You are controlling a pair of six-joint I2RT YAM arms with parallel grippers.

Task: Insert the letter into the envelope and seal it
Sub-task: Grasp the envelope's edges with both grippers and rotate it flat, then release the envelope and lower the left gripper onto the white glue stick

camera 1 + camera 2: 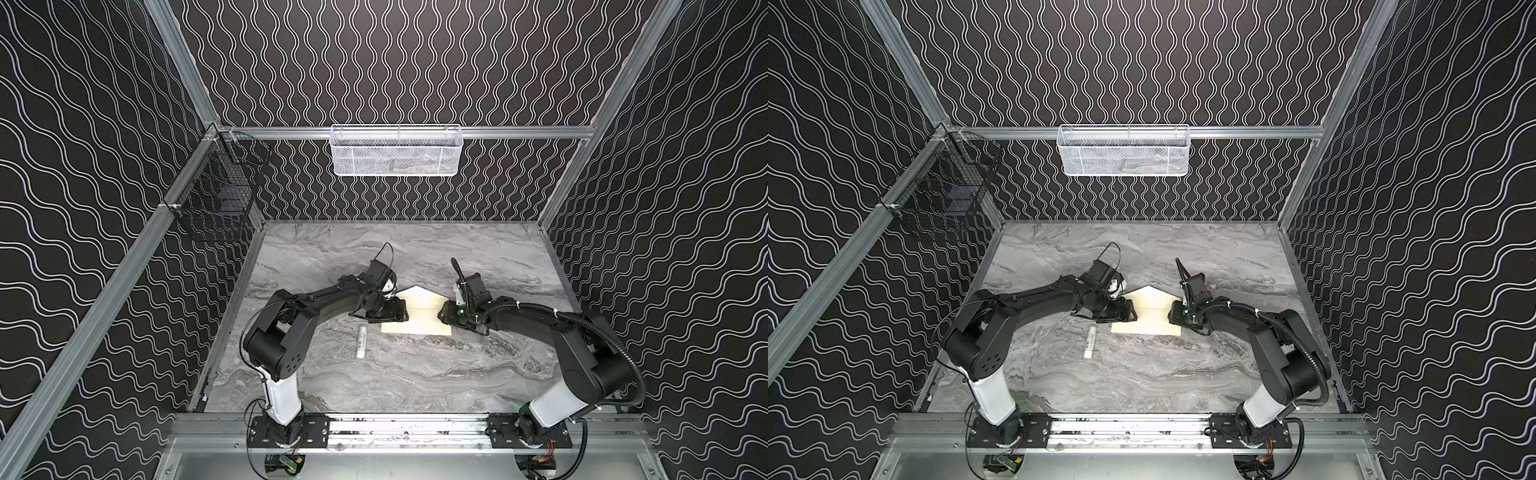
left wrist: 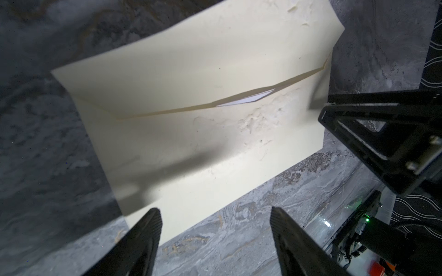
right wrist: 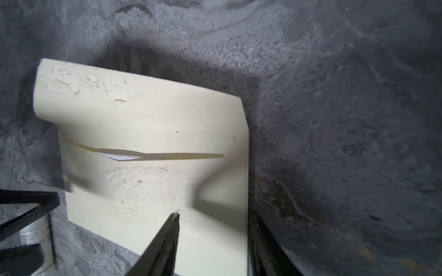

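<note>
Cream envelope (image 1: pixel 419 313) flat, flap open, white letter (image 2: pixel 248 100) tucked inside

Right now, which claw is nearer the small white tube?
Left. The left claw hangs close to the tube, at the envelope's corner; the right claw is over the envelope's opposite side.

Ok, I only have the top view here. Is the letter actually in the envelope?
Observer: Yes. The left wrist view shows a white sliver of the letter in the mouth of the envelope.
Operator: Is the flap lying flat?
Observer: No. In the right wrist view it is open and one end curls upward, with rough patches on it.
Operator: And my right claw?
Observer: Jaws apart: one finger is over the envelope, the other is past its edge.
</note>
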